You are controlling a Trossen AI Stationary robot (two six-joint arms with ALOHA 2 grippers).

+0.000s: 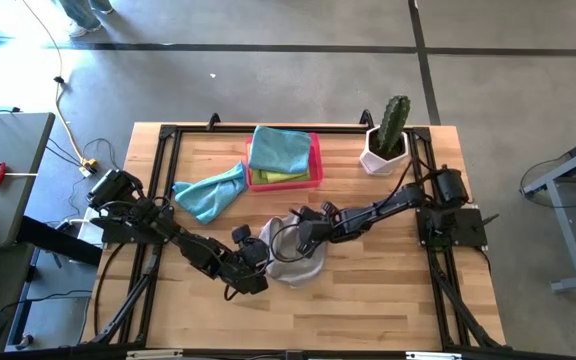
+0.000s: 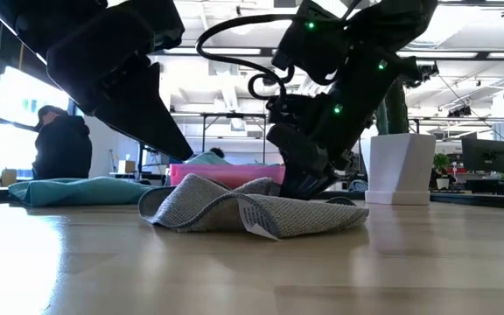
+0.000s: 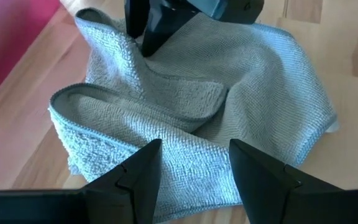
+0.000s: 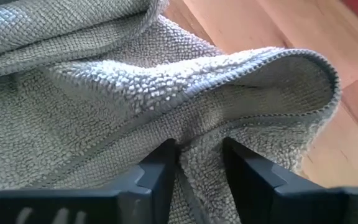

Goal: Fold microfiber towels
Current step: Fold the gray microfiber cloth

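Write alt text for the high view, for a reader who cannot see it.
Seen from above, both dark arms meet over a crumpled grey towel near the wooden table's front middle, the left gripper beside it and the right gripper down on it. Behind lie a loose teal towel, a pink tray stacked with folded towels, and a potted cactus.

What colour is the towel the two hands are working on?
Grey. The grey towel shows best in the left wrist view, crumpled on the wooden table.

You've got a pink tray (image 1: 315,160) at table's (image 1: 388,280) far edge, cactus (image 1: 395,122) in white pot (image 1: 380,158) at far-right corner, person (image 2: 59,144) in bkgd.
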